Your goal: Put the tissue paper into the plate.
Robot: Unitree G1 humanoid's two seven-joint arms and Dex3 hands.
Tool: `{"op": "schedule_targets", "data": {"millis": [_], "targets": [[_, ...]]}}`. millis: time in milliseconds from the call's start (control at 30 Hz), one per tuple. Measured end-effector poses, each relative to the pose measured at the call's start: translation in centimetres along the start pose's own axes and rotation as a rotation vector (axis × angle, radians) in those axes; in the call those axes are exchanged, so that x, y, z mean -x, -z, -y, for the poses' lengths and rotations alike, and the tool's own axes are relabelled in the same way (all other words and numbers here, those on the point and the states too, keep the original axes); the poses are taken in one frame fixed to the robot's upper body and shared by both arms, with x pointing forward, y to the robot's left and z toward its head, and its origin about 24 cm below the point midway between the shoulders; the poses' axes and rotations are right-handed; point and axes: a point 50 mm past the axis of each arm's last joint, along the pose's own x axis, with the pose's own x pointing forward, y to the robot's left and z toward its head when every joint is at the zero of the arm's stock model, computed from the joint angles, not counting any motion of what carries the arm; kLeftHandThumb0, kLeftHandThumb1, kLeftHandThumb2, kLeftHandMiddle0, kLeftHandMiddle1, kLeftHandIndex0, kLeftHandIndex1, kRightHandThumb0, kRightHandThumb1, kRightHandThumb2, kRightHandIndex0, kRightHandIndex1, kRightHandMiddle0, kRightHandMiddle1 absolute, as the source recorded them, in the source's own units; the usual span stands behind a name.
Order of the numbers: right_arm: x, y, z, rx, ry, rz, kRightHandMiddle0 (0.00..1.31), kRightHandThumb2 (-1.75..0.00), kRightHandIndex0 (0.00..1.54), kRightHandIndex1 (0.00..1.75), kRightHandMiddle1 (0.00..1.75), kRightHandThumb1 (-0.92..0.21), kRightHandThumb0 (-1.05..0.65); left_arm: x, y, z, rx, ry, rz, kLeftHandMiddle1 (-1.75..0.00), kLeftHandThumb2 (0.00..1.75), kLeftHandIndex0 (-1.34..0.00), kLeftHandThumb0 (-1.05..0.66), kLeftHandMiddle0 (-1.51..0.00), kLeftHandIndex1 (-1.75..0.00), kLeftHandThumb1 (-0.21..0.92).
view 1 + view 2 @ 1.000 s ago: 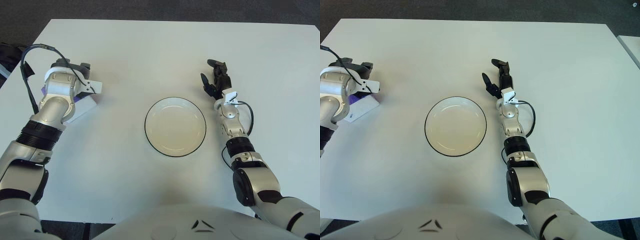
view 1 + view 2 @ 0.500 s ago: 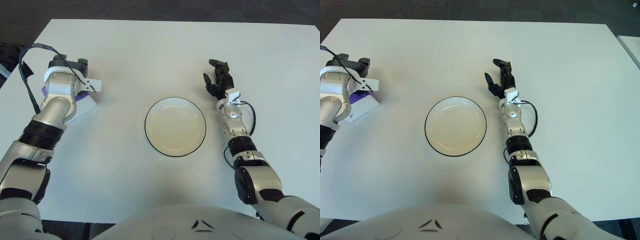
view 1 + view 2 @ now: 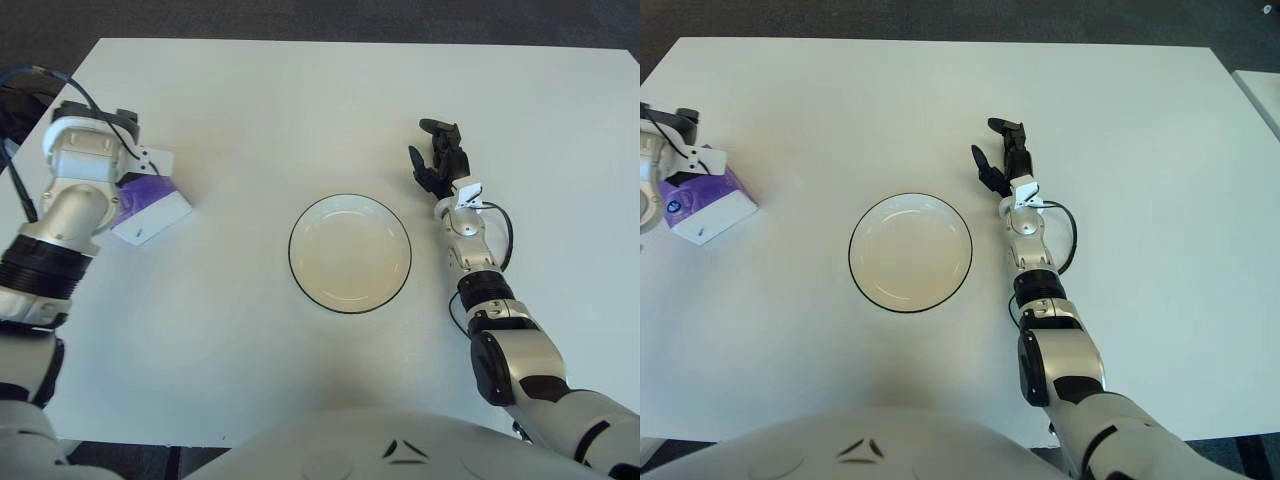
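Looks like a lab or robot test room, not a home: plain white table (image 3: 300, 90) with dark grey carpet-type floor (image 3: 300, 18) showing past its far edge and both far corners. Staged setup on the table, just one white black-rimmed plate (image 3: 350, 253) near the middle and a purple-and-white tissue pack (image 3: 702, 205) well to the left of the plate. Exposed cabling runs along the robot's forearms on either side of the plate, bench-rig style.
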Motion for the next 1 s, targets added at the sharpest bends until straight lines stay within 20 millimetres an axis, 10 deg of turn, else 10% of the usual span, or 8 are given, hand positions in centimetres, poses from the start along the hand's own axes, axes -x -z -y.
{"op": "schedule_targets", "data": {"millis": [167,367,667,1000], "targets": [[-0.1,0.0,-0.1,-0.005,-0.006,0.005,0.03,-0.49,0.46,0.08,1.1,-0.85,-0.59,1.4,1.3,0.5,-0.115,-0.01,0.007,-0.83,1.19,-0.01,-1.05,-0.67,-0.02,0.92],[-0.1,0.3,0.0,-0.01,0.001,0.005,0.04,-0.52,0.48,0.09,1.1,-0.83,-0.59,1.6,1.8,1.1,-0.184,0.003,0.015,-1.14,1.17,0.0,-1.05,-0.67,-0.01,0.92],[-0.2,0.2,-0.1,-0.01,-0.009,0.012,0.03,-0.56,0.48,0.11,1.11,-0.81,-0.6,-0.1,2.9,3.7,-0.117,0.101,0.049,-1.0,0.75,0.0,-1.05,-0.37,0.0,0.92],[-0.2,0.3,0.2,-0.012,-0.006,0.012,0.03,-0.55,0.46,0.12,1.11,-0.81,-0.62,0.4,2.9,5.0,-0.144,0.141,0.113,-0.36,0.6,0.0,-1.05,-0.24,0.0,0.92]]}}
